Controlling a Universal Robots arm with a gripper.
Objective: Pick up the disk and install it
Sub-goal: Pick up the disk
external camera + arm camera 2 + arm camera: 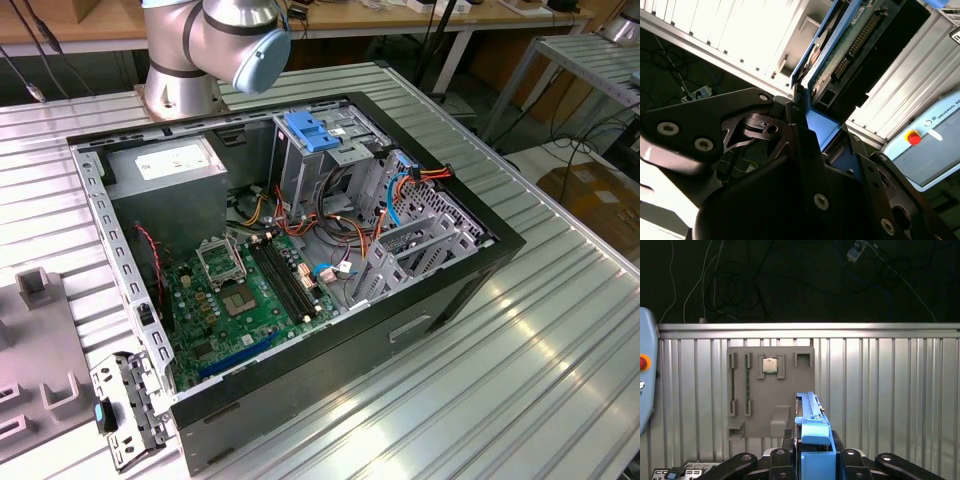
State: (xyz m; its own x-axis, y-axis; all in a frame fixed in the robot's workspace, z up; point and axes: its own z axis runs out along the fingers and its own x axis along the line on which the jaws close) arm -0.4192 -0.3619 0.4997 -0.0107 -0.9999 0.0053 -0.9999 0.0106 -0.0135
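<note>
The disk (pixel 860 42), a dark drive with a green board and bright blue rails, stands edge-on between the fingers of my gripper (pixel 822 132). In the first wrist view the disk (pixel 812 432) rises from the gripper (pixel 812 462) as a narrow blue-framed slab. The black fingers (pixel 782 460) press on both of its sides, so the gripper is shut on it. It hangs above the ribbed metal table, away from the open computer case (pixel 460 285).
The case lies open with its motherboard (pixel 255 285), power supply (pixel 165 175) and drive cage under a light-blue latch (pixel 315 132). A grey fixture plate (pixel 752 417) holding a chip (pixel 770 365) lies on the table. The arm's base (pixel 180 85) stands behind the case.
</note>
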